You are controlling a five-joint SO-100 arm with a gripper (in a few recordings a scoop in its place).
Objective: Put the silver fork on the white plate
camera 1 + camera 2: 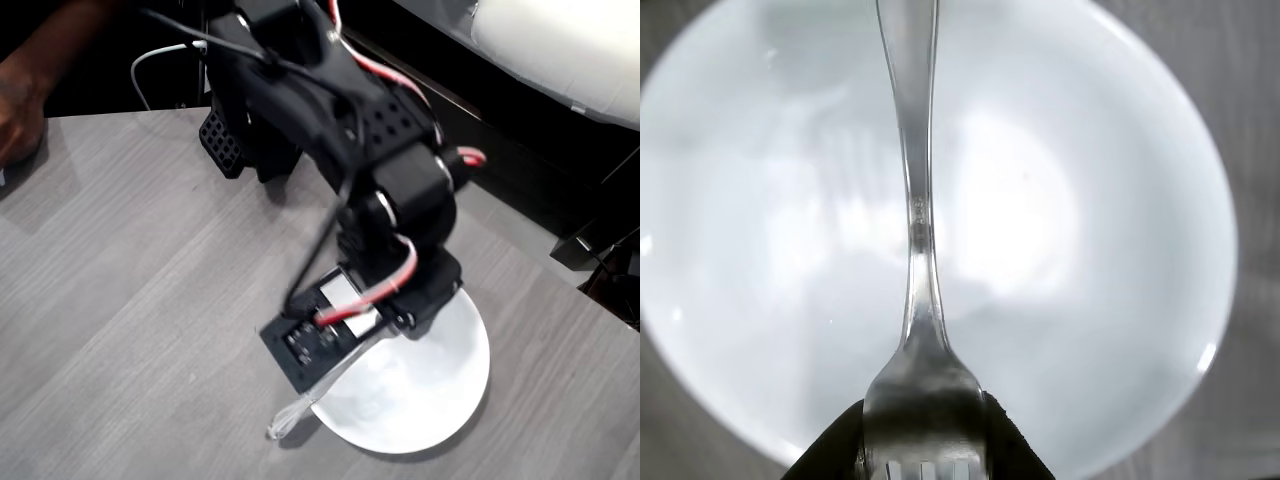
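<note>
- Your black SO-100 arm (370, 150) reached across the grey wood-grain table (140, 300) and stood over the white plate (440, 390), covering the plate's upper left part in the overhead view.
- Your gripper (925, 440) held the silver fork (918, 250) at its head: in the wrist view the dark fingers (1010, 445) pressed on both sides of the fork's neck, just above the slots of the tines, at the bottom edge of the plate.
- The jaws stood narrow, closed on the fork, with no gap showing between the fingers and the metal.
- From the plate's near rim the fork's handle ran straight up the wrist view, across the middle of the plate and out at the top edge; whether it touched the plate or hung above it could not be told.
- In the overhead view the fork (300, 405) slanted out from under your arm, its rounded handle end lying past the plate's left rim, over the table.
- The plate (1090, 250) was glossy and bare, with soft light reflections on its centre.
- Red-and-white cables (375, 292) looped down the arm's wrist, above the plate's upper left rim.
- Well away from the plate, a person's hand (20, 110) rested at the table's far left corner.
</note>
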